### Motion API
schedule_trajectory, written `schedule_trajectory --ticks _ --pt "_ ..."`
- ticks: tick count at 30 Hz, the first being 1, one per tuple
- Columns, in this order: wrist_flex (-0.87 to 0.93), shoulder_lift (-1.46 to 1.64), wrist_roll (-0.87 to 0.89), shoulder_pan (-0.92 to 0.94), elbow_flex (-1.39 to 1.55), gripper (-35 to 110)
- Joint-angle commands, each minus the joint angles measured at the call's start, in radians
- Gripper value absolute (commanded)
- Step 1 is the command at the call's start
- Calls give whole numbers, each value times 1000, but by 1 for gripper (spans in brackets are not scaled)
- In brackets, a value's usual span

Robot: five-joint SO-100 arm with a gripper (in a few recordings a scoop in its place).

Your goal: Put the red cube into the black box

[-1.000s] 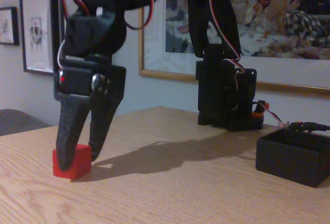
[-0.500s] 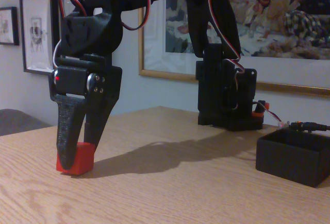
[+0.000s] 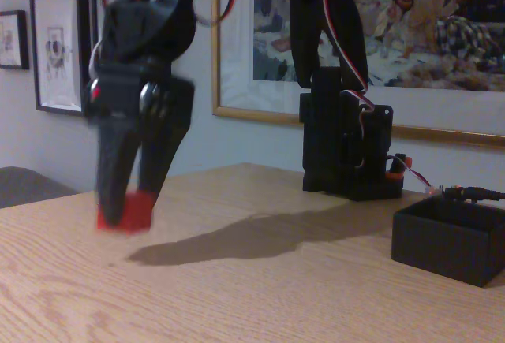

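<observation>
The red cube (image 3: 130,211) hangs a little above the wooden table (image 3: 252,296) at the left of the fixed view, blurred by motion. My black gripper (image 3: 126,210) points down and is shut on the cube, one finger in front of it and one behind. The black box (image 3: 450,238) sits on the table at the far right, open side up, well apart from the cube.
The arm's tall black base (image 3: 347,142) stands at the back of the table, with a small orange part and cables at its right. Framed pictures hang on the wall behind. The arm's shadow falls across the table's middle.
The jaws closed on the cube while it stood on the table, and now the gripper has lifted it off the surface, moving up and slightly right.
</observation>
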Motion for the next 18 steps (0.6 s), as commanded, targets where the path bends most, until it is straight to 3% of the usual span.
schedule_trajectory --ticks 1,5,10,18 --pt "75 229 -9 34 31 2" --pt "158 474 -25 132 141 2" --pt "163 723 -123 397 322 -1" --pt "186 667 -316 807 353 -2"
